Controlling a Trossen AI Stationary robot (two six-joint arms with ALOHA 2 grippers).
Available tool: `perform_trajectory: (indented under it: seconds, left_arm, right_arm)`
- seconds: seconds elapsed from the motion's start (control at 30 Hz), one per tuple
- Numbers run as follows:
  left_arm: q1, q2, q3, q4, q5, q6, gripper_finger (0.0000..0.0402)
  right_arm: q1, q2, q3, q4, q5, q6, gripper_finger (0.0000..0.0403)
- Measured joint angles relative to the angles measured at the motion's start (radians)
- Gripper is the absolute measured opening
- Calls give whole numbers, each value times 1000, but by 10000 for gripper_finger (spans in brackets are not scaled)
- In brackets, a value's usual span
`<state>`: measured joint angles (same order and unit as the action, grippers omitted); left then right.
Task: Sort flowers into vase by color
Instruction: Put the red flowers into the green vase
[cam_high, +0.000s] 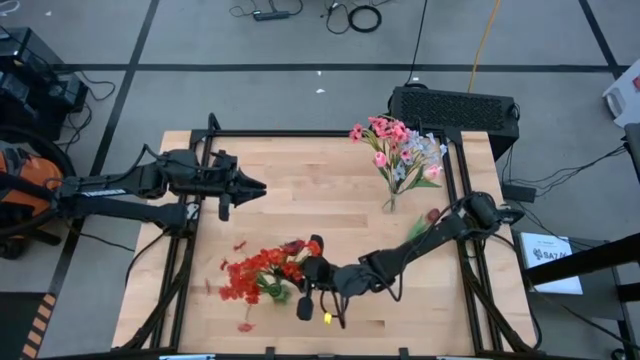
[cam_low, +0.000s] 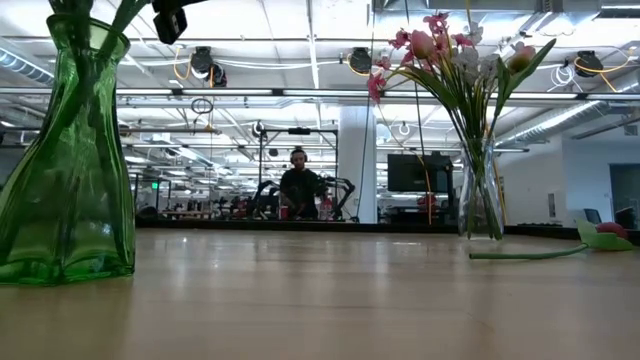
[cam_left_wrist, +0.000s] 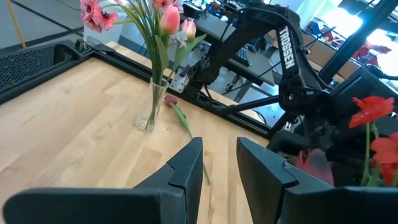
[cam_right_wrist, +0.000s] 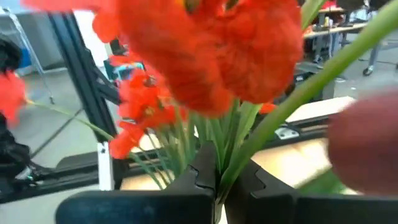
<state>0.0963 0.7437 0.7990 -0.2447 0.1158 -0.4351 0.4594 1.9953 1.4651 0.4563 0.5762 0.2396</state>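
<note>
Printed in white capitals along the dark right arm (cam_left_wrist: 292, 56): "TROSSEN". No other fully readable text.

Table (cam_high: 330, 200) layout by the high view, table centre as the dial. Vase (cam_high: 391, 203) stands at about 2 o'clock near the far right corner, flower bunch (cam_high: 398, 150) in it, heads fanning toward 1. Single loose stem (cam_high: 424, 222) lies flat on the table at 3–4 o'clock, just beside that vase. Second vase (cam_high: 277, 292) at 7 o'clock near the front edge, blossom cluster (cam_high: 262, 268) in it, spreading toward 8. Right gripper (cam_high: 310, 270) at 6 o'clock, right against that cluster, stems between its fingers. Left gripper (cam_high: 252, 187) at 9–10 o'clock, over bare table, well apart from both vases.
</note>
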Motion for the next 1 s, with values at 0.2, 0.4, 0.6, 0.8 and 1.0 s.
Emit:
perform_trajectory:
  seconds: [0.2, 0.4, 0.6, 0.8, 1.0]
  left_arm:
    - [0, 0, 0, -1, 0, 0, 105]
    - [0, 0, 0, -2, 0, 3, 105]
    - [0, 0, 0, -9, 0, 4, 105]
    - [0, 0, 0, -10, 0, 6, 105]
    - [0, 0, 0, -11, 0, 6, 105]
  right_arm:
    - [-11, 0, 0, -49, -46, 7, 0]
    - [-17, 0, 0, -112, -88, 3, 0]
    - [-20, -1, 0, -166, -89, 3, 0]
    - [-20, -1, 0, -196, -88, 3, 0]
    - [-20, -1, 0, -201, -86, 3, 18]
